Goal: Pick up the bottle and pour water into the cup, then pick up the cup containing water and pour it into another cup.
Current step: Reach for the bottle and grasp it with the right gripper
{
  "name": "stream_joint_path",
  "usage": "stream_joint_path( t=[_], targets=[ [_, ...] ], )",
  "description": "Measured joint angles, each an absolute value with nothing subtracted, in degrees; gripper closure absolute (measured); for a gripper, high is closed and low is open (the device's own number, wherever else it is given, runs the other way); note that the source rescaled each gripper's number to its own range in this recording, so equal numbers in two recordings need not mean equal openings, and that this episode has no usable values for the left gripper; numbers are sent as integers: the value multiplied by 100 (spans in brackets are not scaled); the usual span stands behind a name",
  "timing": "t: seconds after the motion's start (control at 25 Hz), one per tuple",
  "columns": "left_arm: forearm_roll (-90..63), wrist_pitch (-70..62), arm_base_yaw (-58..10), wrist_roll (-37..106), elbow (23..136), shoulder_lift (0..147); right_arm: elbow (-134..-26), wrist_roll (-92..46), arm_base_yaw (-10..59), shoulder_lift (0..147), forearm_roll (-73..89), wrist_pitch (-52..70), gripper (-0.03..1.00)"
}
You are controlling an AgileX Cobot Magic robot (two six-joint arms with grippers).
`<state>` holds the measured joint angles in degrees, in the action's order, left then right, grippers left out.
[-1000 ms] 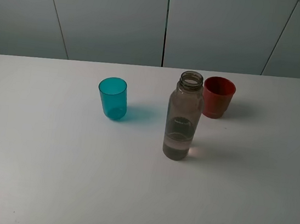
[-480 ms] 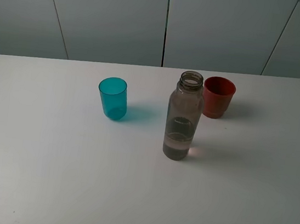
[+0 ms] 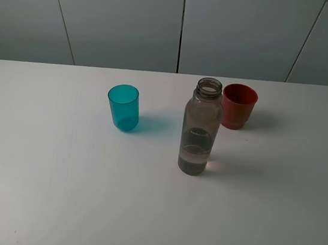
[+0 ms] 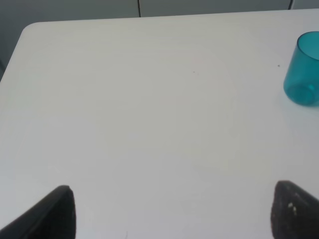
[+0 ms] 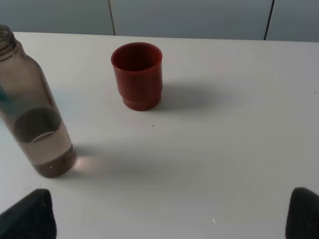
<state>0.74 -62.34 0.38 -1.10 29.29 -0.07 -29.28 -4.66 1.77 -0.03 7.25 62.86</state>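
While the left gripper (image 4: 174, 213) and the right gripper (image 5: 167, 214) each had fingers spread wide, holding nothing, the tall smoky grey-brown transparent plastic bottle (image 3: 201, 127) stood upright on the white table (image 3: 54, 174), a little water inside. The translucent teal plastic tumbler (image 3: 123, 107) stood well apart on its left; the opaque red-brown plastic cup (image 3: 238, 106) stood near, behind and right.

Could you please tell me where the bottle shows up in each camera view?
Exterior high: bottle near the picture's centre, beside the red cup.
Left wrist: not in it.
Right wrist: bottle at the frame edge.
Shared landmark: the red cup, in both those views.
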Motion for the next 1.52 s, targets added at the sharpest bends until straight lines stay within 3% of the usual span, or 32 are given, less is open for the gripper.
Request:
stream_joint_path(
  t=[1.52],
  targets=[
    [74, -6234, 38, -131, 2929, -7, -2928, -99, 222, -3, 516, 6276, -3]
  ],
)
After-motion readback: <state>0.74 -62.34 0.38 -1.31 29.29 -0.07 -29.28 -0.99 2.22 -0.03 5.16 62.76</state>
